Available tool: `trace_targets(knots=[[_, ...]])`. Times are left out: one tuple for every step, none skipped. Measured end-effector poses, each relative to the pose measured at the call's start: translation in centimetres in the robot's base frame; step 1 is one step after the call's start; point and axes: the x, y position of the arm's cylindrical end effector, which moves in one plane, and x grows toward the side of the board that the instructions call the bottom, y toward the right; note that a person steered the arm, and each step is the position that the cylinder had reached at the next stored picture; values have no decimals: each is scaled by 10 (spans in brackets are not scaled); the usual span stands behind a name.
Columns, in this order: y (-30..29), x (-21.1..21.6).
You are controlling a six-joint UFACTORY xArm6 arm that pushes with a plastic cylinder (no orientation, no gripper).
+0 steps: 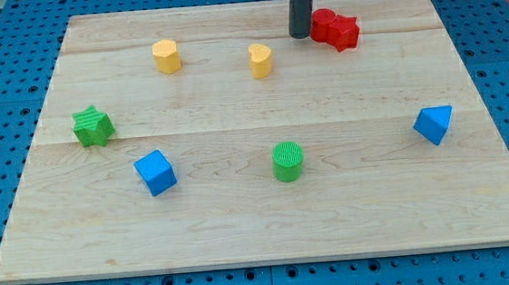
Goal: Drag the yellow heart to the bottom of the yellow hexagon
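The yellow heart (260, 59) sits near the view's top, a little right of centre-left. The yellow hexagon (167, 56) sits to its left, about a hundred pixels away, at nearly the same height. My tip (301, 35) is down on the board at the view's top, up and to the right of the heart and clear of it. The tip stands right against the left side of a red block (335, 29).
A green star (93, 126) lies at the left. A blue cube (155, 172) lies at lower left. A green cylinder (287, 161) sits at lower centre. A blue triangular block (433, 125) lies at the right. The wooden board (261, 224) rests on blue pegboard.
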Motion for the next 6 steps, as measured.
trace_targets(knots=[[1,41],[-24,49],[-118,35],[-112,48],[-66,85],[-90,137]])
